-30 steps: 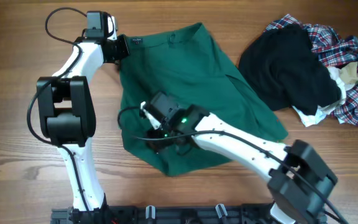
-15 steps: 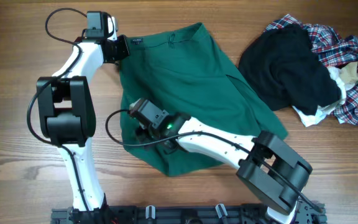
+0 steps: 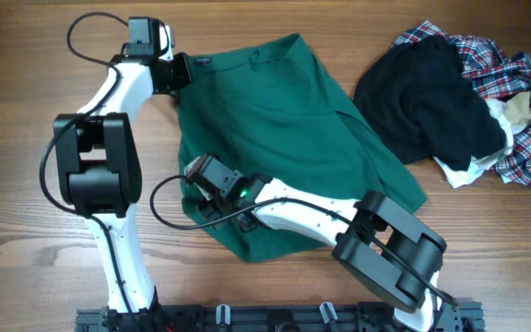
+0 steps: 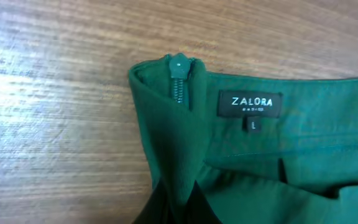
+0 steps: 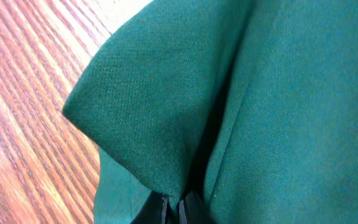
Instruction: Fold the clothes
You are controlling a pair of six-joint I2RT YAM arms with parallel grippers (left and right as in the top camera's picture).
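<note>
Green garment is spread flat-ish on the bench, just beside the black garment. Its nearest edge comes close to the black one; can't tell if they touch. Plaid shirt is bunched on the far side of the black garment.

Left end effector is at the green waistband corner farthest from the black garment. Label and zipper are just beside it. In the left wrist view a ridge of band cloth runs down into the fingers, so it's clamped on that corner.

Right end effector is on the same far-from-black side edge, lower down toward the robot base. In the right wrist view the cloth is pinched up into a peak w/ the tips closed on it, so it's clamped on green cloth too.

Handling (my read):
- Fabric is thin, soft and light w/ no stiffness. It'll sag between the two holds and drag on the wood.
- The waistband is doubled and hemmed, so it's prob. the firmest place to hold. The zipper end adds bulk there.
- The body cloth is slicker, and a pinch may take 2 layers or slip.
- With both holds on one edge, the likely step is to lift that edge.
- Risk: the trailing cloth bunches or reaches the black pile.
</note>
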